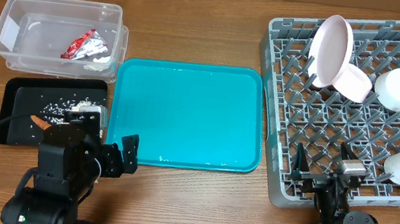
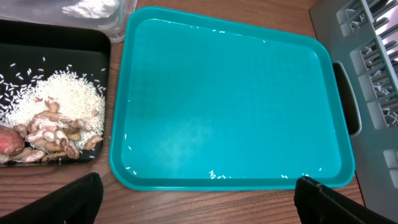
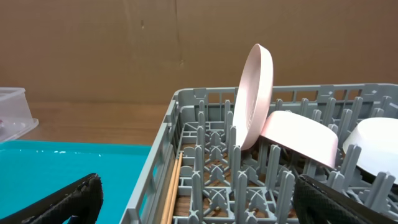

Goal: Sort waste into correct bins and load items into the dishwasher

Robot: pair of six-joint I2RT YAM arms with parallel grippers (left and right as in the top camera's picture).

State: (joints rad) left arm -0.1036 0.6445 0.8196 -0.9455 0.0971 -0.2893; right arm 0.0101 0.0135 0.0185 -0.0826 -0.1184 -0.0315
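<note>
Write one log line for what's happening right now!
left gripper open | right gripper open | wrapper in clear tub | scraps, carrot in black tray | plate, bowl, chopsticks in rack

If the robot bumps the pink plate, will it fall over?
Probably not far: the plate stands on edge in the rack, seemingly propped by a bowl. It looks stiff and smooth, so maybe slippery. Freed, its round rim might roll.

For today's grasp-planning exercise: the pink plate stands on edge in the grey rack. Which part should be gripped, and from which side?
Likely best: grip the plate by its top rim, coming down from above, jaws spanning its thin edge. It stands nearly upright among the rack pegs with that rim free, while the bowl sits against its lower part.
</note>
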